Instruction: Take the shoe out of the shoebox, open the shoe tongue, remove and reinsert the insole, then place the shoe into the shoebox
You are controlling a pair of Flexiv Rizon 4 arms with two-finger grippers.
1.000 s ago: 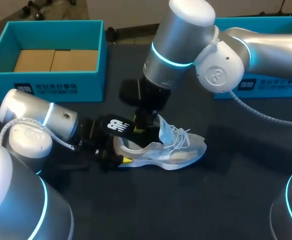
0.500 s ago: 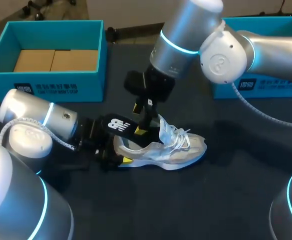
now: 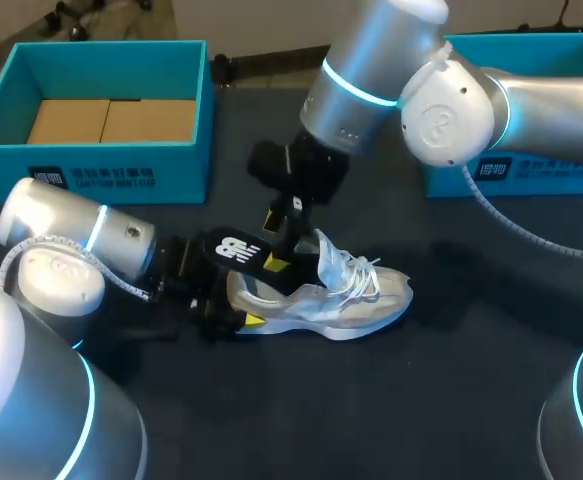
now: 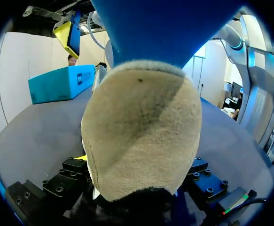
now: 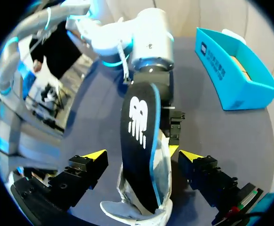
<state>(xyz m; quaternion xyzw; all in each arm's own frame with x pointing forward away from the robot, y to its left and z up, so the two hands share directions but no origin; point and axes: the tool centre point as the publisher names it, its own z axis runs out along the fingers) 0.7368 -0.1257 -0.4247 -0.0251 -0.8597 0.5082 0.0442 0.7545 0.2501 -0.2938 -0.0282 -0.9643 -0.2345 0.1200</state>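
Head view: one shoe [image 3: 343,300] stands on its sole on the dark table [image 3: 431,400], toe toward my right, laces loose, between the two boxes and nearer me. One black insole [image 3: 233,250] with a white logo sticks up out of the heel end, leaning toward my left arm. Left gripper [image 3: 233,312] sits right at the heel, under the insole; its jaws are wide apart, with the heel between them. Right gripper [image 3: 283,252] hangs just above the shoe opening, beside the raised tongue. In the right wrist view its yellow tips stand wide apart, with the insole [image 5: 137,127] running up between them and a gap on each side, so it grips nothing; the pale shoe [image 5: 133,213] is under it and only partly seen. Left wrist view is almost all the shoe's beige heel and the insole's blue underside above it, which block most of the table. Count: two teal shoeboxes. Left shoebox [image 3: 91,160] is open with brown cardboard [image 3: 111,120] inside. Right shoebox [image 3: 541,170] is largely hidden behind my right arm, contents not visible.
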